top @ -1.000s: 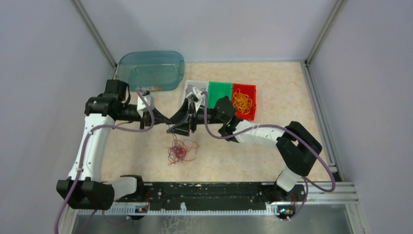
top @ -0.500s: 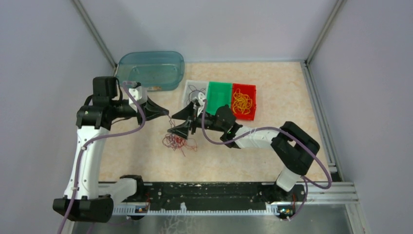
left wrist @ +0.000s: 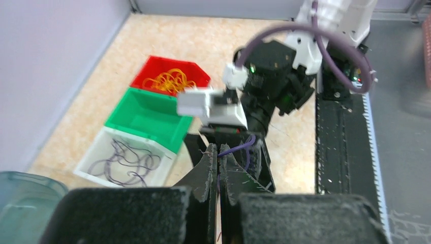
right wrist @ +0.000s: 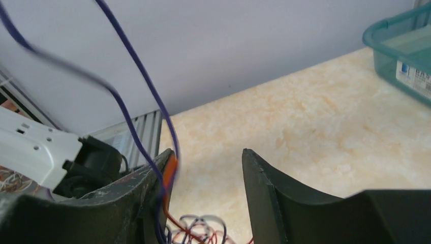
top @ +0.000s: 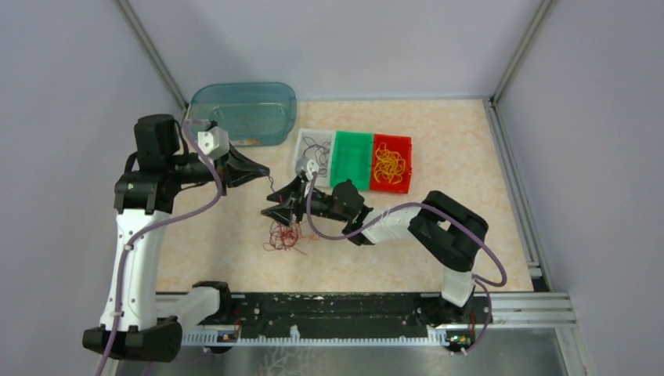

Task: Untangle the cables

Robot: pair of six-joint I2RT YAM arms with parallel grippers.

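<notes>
top view: i see the left gripper closed. the cable tangle lies just beneath the right gripper.
left wrist: a thin purple cable comes out at the closed tips.
right wrist: the jaws stand open. this cable leans on one finger, with the tangle under it.

The beige, marble-patterned desk carried a row of three small plastic bins towards its far edge. The green rectangular bin sat in the middle, touching a white bin on its left and a red bin on its right. Further left of the green bin stood a translucent teal plastic tub. Nearer than the green bin and to its left, a loose tangle of thin dark red cables lay on the desk.
</notes>
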